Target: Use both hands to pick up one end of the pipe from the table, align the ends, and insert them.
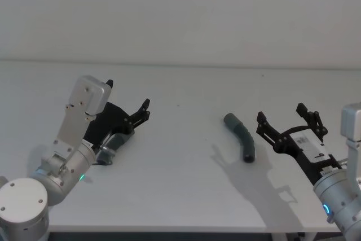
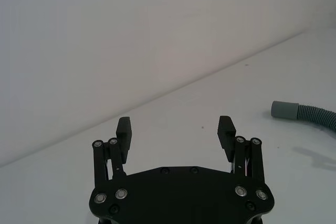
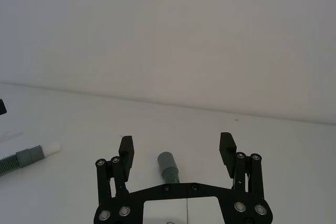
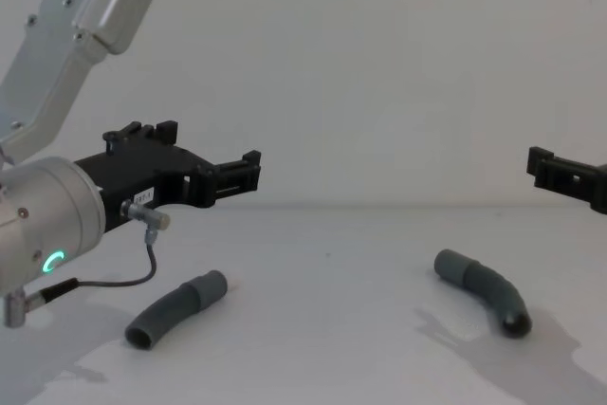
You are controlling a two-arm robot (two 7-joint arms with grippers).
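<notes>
Two dark grey, curved pipe pieces lie flat on the white worktop [image 1: 186,196], well apart. The left pipe piece [image 4: 176,310] lies on the worktop's left part, and the right wrist view shows a short white tip [image 3: 51,149] at its collared end. The right pipe piece [image 1: 241,136] lies on the worktop's right part. The left hand [image 1: 128,94] hangs above the worktop's left part with its fingers spread wide, gripping nothing. The right hand [image 1: 281,112] hangs above the worktop's right edge, fingers likewise spread and empty.
</notes>
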